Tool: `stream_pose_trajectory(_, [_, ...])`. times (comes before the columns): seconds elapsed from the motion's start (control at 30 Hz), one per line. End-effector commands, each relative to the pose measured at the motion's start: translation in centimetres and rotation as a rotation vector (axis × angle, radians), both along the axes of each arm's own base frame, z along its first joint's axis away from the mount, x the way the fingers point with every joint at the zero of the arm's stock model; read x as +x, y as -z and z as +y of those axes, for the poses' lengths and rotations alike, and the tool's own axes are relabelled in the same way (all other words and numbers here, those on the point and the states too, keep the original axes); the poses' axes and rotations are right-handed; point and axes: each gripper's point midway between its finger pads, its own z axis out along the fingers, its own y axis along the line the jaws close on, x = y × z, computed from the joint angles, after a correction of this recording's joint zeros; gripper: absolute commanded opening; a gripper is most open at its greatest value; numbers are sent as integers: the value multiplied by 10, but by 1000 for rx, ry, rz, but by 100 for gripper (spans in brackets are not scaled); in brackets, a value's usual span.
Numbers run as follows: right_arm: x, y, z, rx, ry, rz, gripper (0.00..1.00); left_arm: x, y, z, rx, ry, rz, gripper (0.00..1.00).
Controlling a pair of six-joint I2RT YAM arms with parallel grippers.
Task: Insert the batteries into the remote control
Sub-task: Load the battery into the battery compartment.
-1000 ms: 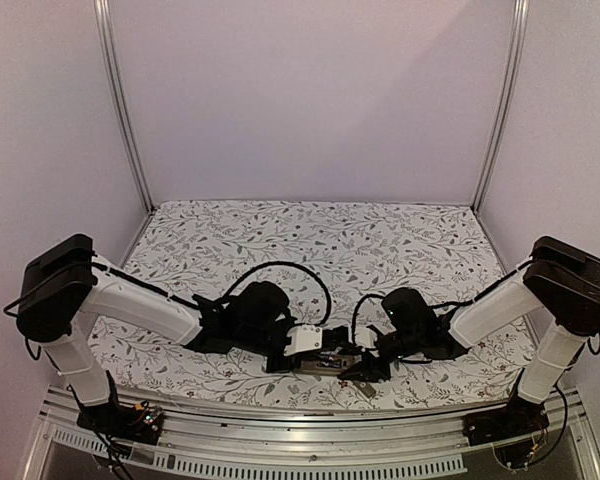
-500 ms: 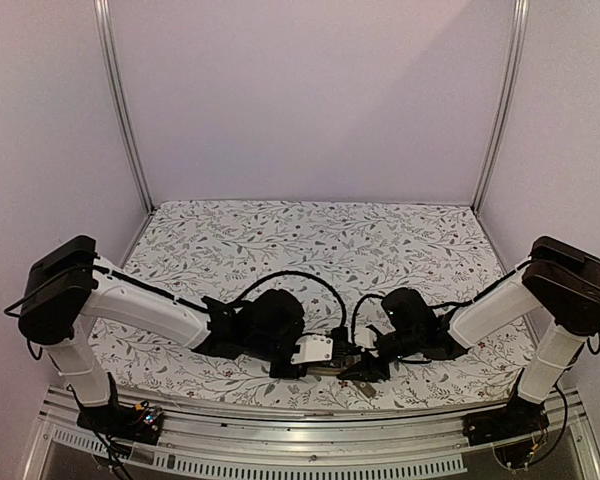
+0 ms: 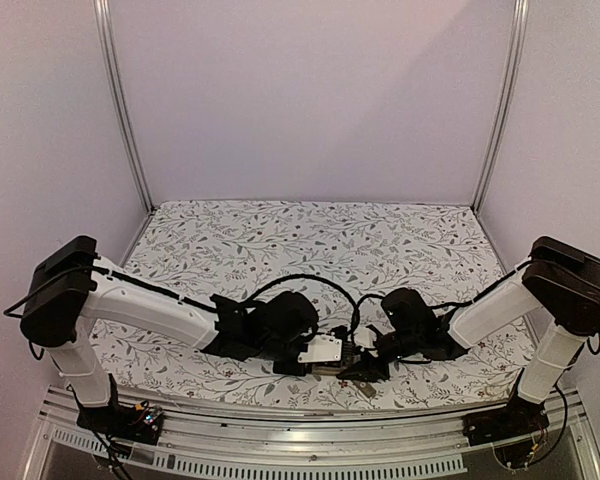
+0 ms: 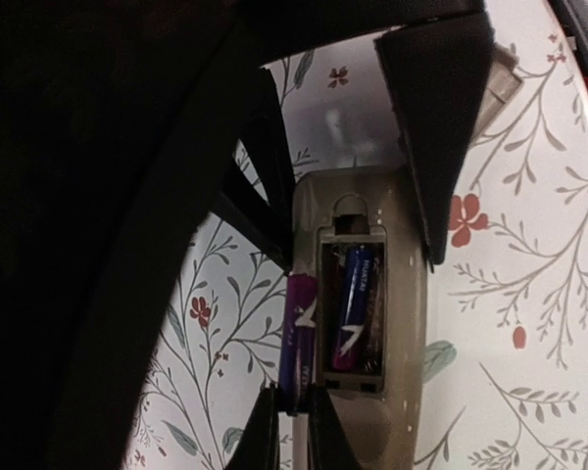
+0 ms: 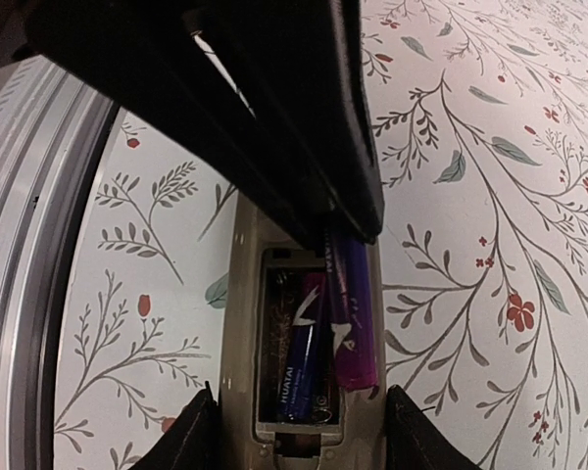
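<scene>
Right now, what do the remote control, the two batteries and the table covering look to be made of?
The remote control: matte tan-grey moulded plastic; dull, even shell. The seated battery and second battery: purple-blue printed sleeve with slight sheen, probably over metal. The table covering: smooth floral print; cloth or vinyl, cannot tell.

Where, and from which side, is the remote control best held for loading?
Across its two long edges, near the end opposite the left pincer, coming from above: the remote control lies flat, back up, its sides parallel, and this leaves the recess clear.
</scene>
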Motion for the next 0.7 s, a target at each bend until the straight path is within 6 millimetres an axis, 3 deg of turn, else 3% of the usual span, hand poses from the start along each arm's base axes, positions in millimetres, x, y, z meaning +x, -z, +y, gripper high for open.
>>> stream_pose_trajectory(0.0, [1,-4,3,10,8,-19,37,-4,12,10,84,3,-7,0])
stream_pose_trajectory(0.4, [0,-6,1,22,9,-29,36,-23,18,8,110,74,38,0])
stream_pose_trajectory(0.67, [0,-5,0,21,13,-28,36,-25,0,6,50,78,20,0])
